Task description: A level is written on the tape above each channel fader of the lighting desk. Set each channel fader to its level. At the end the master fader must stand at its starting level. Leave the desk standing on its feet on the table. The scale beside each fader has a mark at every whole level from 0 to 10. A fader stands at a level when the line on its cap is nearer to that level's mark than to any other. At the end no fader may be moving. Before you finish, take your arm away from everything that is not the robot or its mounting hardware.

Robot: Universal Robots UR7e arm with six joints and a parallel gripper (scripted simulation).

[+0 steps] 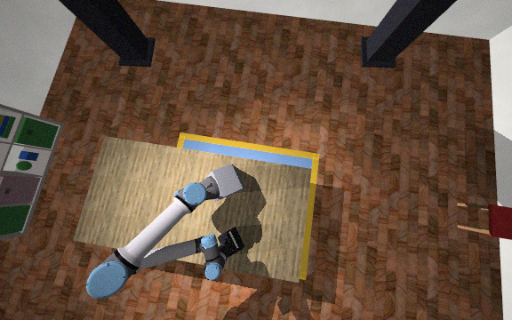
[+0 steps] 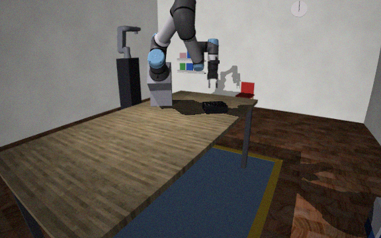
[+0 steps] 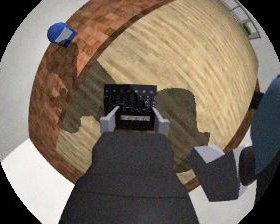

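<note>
The lighting desk (image 2: 214, 107) is a small black box standing on the wooden table near its far end, in the arm's shadow. It also shows in the wrist view (image 3: 131, 103) and partly under the arm in the overhead view (image 1: 231, 240). Its faders and tape labels are too small to read. My gripper (image 2: 211, 84) hangs well above the desk, pointing down, with its fingers open and empty. In the wrist view the gripper (image 3: 135, 121) frames the desk's near edge from high up.
The arm's grey base block (image 2: 160, 90) stands on the table left of the desk. The table's far corner and right edge (image 2: 247, 102) lie close to the desk. A shelf with coloured blocks (image 1: 3, 169) stands off the table's left side.
</note>
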